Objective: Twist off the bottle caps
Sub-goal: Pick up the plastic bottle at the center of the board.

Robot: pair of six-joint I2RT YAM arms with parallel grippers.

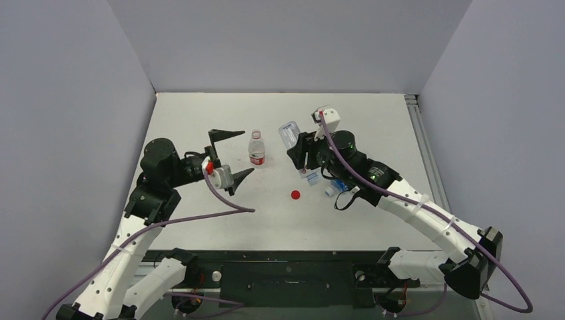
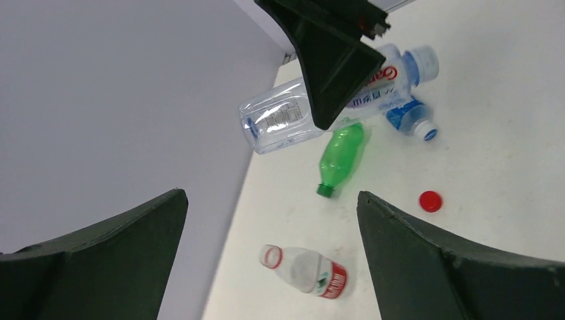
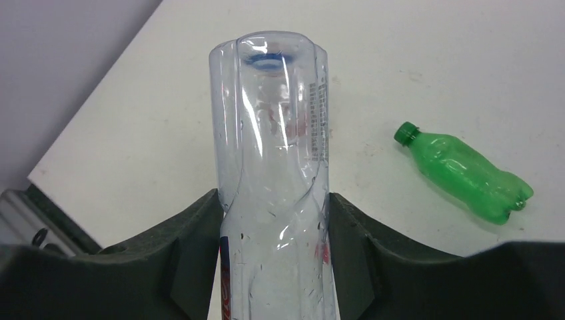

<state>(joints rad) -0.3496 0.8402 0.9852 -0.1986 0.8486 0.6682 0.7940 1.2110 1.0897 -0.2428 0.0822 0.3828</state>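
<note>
Red cap [image 1: 295,195] off, lying loose — right gripper [image 3: 273,233] clamps the clear bottle [image 3: 273,120], left gripper [image 1: 245,153] gapes empty; green bottle [image 3: 466,175] still capped, others probably too.

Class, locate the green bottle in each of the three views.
Top external: not visible, seemingly behind the right arm.
Left wrist: the green bottle lies at picture centre, just under the held clear bottle.
Right wrist: right of centre, on the table.
Shared landmark: the clear bottle in the right gripper, seen in all three views.
</note>
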